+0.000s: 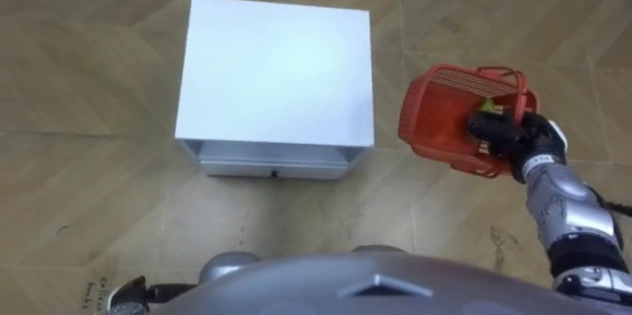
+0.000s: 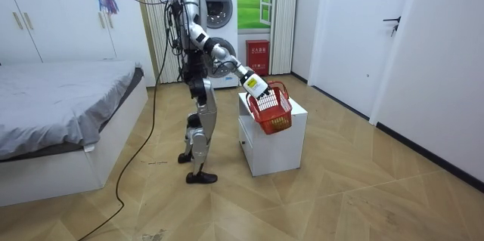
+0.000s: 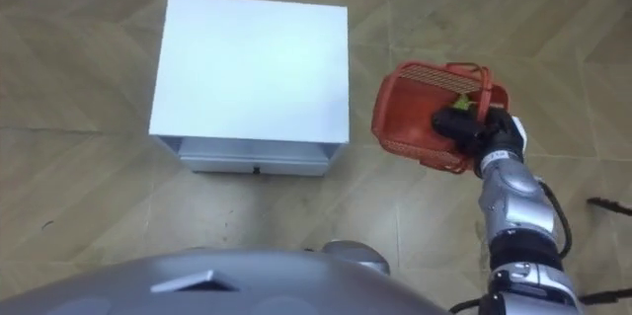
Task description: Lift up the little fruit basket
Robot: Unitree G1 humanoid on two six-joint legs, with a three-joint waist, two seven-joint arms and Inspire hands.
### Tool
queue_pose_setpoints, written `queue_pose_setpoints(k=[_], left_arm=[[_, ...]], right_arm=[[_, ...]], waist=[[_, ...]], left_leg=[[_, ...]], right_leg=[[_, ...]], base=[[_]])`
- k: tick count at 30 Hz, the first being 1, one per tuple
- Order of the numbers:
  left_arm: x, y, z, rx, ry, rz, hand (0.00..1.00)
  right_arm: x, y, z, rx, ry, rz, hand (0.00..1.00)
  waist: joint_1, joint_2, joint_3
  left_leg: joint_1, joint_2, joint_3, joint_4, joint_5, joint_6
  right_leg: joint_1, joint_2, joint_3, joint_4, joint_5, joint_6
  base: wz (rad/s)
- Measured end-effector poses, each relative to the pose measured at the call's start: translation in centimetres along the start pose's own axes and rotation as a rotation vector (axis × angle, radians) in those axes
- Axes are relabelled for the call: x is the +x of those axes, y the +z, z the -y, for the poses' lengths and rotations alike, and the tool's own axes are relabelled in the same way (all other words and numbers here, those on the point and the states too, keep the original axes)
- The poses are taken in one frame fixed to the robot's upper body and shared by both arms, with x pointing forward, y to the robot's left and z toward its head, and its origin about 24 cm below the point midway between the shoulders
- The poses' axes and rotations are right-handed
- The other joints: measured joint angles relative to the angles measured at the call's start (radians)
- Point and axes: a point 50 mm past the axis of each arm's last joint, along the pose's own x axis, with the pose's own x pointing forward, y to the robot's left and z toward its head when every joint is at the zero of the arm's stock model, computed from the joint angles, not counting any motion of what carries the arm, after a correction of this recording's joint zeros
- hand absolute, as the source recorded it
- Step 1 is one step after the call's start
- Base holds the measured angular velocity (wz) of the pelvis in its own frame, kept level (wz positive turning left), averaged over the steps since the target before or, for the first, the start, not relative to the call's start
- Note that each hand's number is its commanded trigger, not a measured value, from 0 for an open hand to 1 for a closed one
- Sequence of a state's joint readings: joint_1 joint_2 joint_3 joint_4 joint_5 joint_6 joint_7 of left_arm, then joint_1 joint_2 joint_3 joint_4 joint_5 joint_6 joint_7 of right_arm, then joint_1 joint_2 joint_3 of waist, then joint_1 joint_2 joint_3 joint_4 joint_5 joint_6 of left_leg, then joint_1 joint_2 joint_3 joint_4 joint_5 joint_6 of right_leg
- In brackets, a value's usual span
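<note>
Item 1, fruit basket: red plastic mesh, held in the air and tipped so that its open side faces you in the eye views. You find it off the right edge of the white cabinet, apart from it and over the wooden floor. In the room view it hangs at about the height of the cabinet's top, on the side towards the camera.

Item 2, right hand: it comes in from the lower right and sits at the basket's right rim. Its dark fingers are curled over the rim and reach inside the basket, clamped on it; the basket's body lies to their left. A thin red handle arches just above the hand; whether the fingers also catch it you cannot tell.

Item 3, fruit: one yellow-green piece inside the basket, just beside the fingers; kind not legible.

Item 4, cabinet: plain white top, one drawer front facing the robot.

Item 5, left hand: low at the lower left edge of the left eye view.

Item 6, stance: in the room view the robot stands upright at the cabinet, with the bed on the room view's left and a washing machine behind it.
</note>
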State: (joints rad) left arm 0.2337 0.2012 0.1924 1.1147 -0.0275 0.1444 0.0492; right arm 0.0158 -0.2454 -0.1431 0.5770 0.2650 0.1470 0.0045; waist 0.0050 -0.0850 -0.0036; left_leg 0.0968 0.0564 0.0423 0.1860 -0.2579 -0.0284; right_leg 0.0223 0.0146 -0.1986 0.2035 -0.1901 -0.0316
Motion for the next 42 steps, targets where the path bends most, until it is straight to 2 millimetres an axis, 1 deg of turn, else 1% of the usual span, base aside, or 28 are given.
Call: queue_pose_setpoints(k=[2, 4, 6, 8, 10, 11, 13, 15, 16, 18, 20, 21, 23, 25, 29, 32, 35, 36, 39, 42], left_arm=[[0.0, 0.0, 0.1, 0.01, -0.003, 0.0, 0.0], [0.0, -0.1, 0.1, 0.01, -0.015, -0.003, 0.0], [0.0, 0.0, 0.1, 0.012, -0.021, -0.001, 0.0], [0.0, -0.1, 0.2, 0.022, -0.027, -0.006, 0.0], [0.0, -0.2, 0.3, 0.057, -0.04, -0.013, 0.0], [0.0, -0.2, 0.4, 0.063, -0.043, -0.016, 0.0], [0.0, -0.3, 0.3, 0.1, -0.04, -0.028, 0.0], [0.0, -0.3, 0.3, 0.113, -0.039, -0.031, 0.0], [0.0, -0.4, 0.3, 0.119, -0.038, -0.032, 0.0], [0.0, -0.4, 0.3, 0.126, -0.04, -0.039, 0.0], [0.0, -0.3, 0.4, 0.142, -0.042, -0.037, 0.0], [0.0, -0.1, 0.6, 0.16, -0.046, -0.034, 0.0], [0.0, 0.0, 0.7, 0.189, -0.058, -0.035, 0.0], [0.0, 0.0, 0.7, 0.224, -0.061, -0.044, 0.0], [0.0, 0.6, 0.9, 0.268, -0.07, -0.041, 0.0], [0.1, 1.3, 1.1, 0.272, -0.069, -0.036, 0.0], [0.1, 1.4, 1.2, 0.289, -0.072, -0.032, 0.0], [0.1, 1.4, 1.2, 0.289, -0.072, -0.031, 0.0], [0.1, 1.2, 1.2, 0.286, -0.073, -0.044, 0.0], [0.1, 1.1, 1.2, 0.278, -0.075, -0.053, 0.0]], right_arm=[[0.0, 0.9, -0.5, -0.027, 0.023, 0.036, 1.0], [-0.1, 2.0, -1.4, -0.096, 0.06, 0.083, 1.0], [-0.3, 2.8, -2.3, -0.123, 0.102, 0.119, 1.0], [-0.4, 3.5, -3.0, -0.144, 0.144, 0.147, 1.0], [-0.5, 4.5, -3.8, -0.153, 0.184, 0.183, 1.0], [-0.5, 4.8, -4.0, -0.156, 0.19, 0.193, 1.0], [-0.3, 6.6, -5.1, -0.167, 0.219, 0.243, 1.0], [-0.4, 7.8, -5.6, -0.169, 0.234, 0.285, 1.0], [-0.4, 8.1, -5.8, -0.169, 0.237, 0.293, 1.0], [-0.3, 8.9, -6.4, -0.181, 0.253, 0.315, 1.0], [-0.3, 9.1, -6.8, -0.189, 0.269, 0.321, 1.0], [-0.3, 9.4, -7.1, -0.185, 0.278, 0.328, 1.0], [-0.3, 9.9, -7.5, -0.171, 0.299, 0.336, 1.0], [-0.3, 10.2, -8.0, -0.174, 0.318, 0.339, 1.0], [0.2, 11.4, -8.9, -0.192, 0.339, 0.349, 1.0], [0.5, 10.9, -9.4, -0.206, 0.353, 0.316, 1.0], [0.9, 9.6, -9.8, -0.235, 0.366, 0.252, 1.0], [1.1, 9.0, -9.7, -0.238, 0.361, 0.22, 1.0], [1.5, 7.8, -9.2, -0.24, 0.349, 0.153, 1.0], [1.8, 7.2, -8.9, -0.236, 0.341, 0.121, 1.0]], waist=[[0.004, 0.008, -0.0015], [0.008, 0.019, 0.0015], [0.018, 0.023, 0.0031], [0.03, 0.023, 0.0035], [0.054, 0.021, 0.0045], [0.057, 0.021, 0.0046], [0.061, 0.019, 0.0039], [0.061, 0.018, 0.0035], [0.062, 0.018, 0.0034], [0.081, 0.018, 0.0036], [0.084, 0.017, 0.0027], [0.087, 0.016, 0.0016], [0.101, 0.015, 0.0009], [0.109, 0.015, 0.0009], [0.12, 0.015, 0.002], [0.135, 0.015, 0.0021], [0.143, 0.014, 0.0019], [0.139, 0.013, 0.0024], [0.141, 0.009, 0.004], [0.143, 0.008, 0.0046]], left_leg=[[0.0, 0.0, 0.0, 0.0, 0.0, 0.0], [0.0, 0.001, 0.0, 0.0, 0.0, 0.0], [0.0, 0.001, 0.0, 0.0, 0.0, 0.0], [0.0, 0.001, -0.001, 0.0, 0.0, 0.0], [0.0, 0.001, 0.0, 0.0, 0.0, 0.0], [-0.001, 0.001, -0.001, 0.0, 0.0, 0.0], [-0.013, 0.0, -0.012, 0.004, 0.0, 0.0], [-0.019, 0.0, -0.021, 0.005, 0.0, 0.0], [-0.019, 0.0, -0.023, 0.005, 0.0, 0.0], [-0.022, 0.0, -0.032, 0.008, 0.0, 0.0], [-0.039, -0.002, -0.049, 0.016, 0.0, 0.0], [-0.054, -0.002, -0.051, 0.019, 0.001, 0.001], [-0.069, -0.003, -0.052, 0.019, 0.003, 0.003], [-0.073, -0.003, -0.053, 0.02, 0.003, 0.003], [-0.095, -0.003, -0.056, 0.031, 0.003, 0.003], [-0.108, -0.003, -0.06, 0.036, 0.003, 0.003], [-0.119, -0.004, -0.071, 0.036, 0.003, 0.003], [-0.125, -0.004, -0.079, 0.036, 0.003, 0.003], [-0.129, -0.005, -0.086, 0.036, 0.003, 0.003], [-0.129, -0.006, -0.097, 0.036, 0.003, 0.003]], right_leg=[[0.0, -0.001, -0.003, 0.0, 0.0, 0.0], [-0.001, -0.001, -0.001, 0.003, 0.0, 0.0], [-0.003, 0.001, 0.003, 0.003, 0.001, -0.002], [-0.003, 0.001, 0.002, 0.003, 0.001, -0.002], [-0.005, 0.001, 0.001, 0.003, 0.003, -0.002], [-0.005, 0.001, 0.001, 0.003, 0.003, -0.002], [-0.01, 0.0, -0.008, 0.003, 0.004, -0.002], [-0.01, -0.001, -0.021, 0.002, 0.005, -0.002], [-0.009, -0.002, -0.024, 0.001, 0.005, -0.002], [-0.007, -0.002, -0.031, 0.0, 0.005, -0.002], [-0.011, -0.006, -0.045, 0.0, 0.004, -0.002], [-0.021, -0.008, -0.053, 0.001, 0.004, -0.002], [-0.034, -0.009, -0.055, 0.001, 0.005, -0.003], [-0.035, -0.009, -0.057, 0.001, 0.005, -0.003], [-0.046, -0.012, -0.078, 0.0, 0.005, -0.003], [-0.053, -0.012, -0.081, -0.001, 0.005, -0.003], [-0.06, -0.013, -0.092, -0.001, 0.005, -0.003], [-0.063, -0.015, -0.104, -0.001, 0.005, -0.003], [-0.066, -0.016, -0.107, -0.001, 0.005, -0.003], [-0.063, -0.016, -0.106, -0.001, 0.005, -0.003]], base=[[0.02], [0.0], [-0.04], [0.0], [0.0], [0.0], [0.14], [0.17], [0.16], [0.12], [0.26], [0.27], [0.08], [0.04], [0.11], [0.08], [0.1], [0.18], [0.1], [0.08]])
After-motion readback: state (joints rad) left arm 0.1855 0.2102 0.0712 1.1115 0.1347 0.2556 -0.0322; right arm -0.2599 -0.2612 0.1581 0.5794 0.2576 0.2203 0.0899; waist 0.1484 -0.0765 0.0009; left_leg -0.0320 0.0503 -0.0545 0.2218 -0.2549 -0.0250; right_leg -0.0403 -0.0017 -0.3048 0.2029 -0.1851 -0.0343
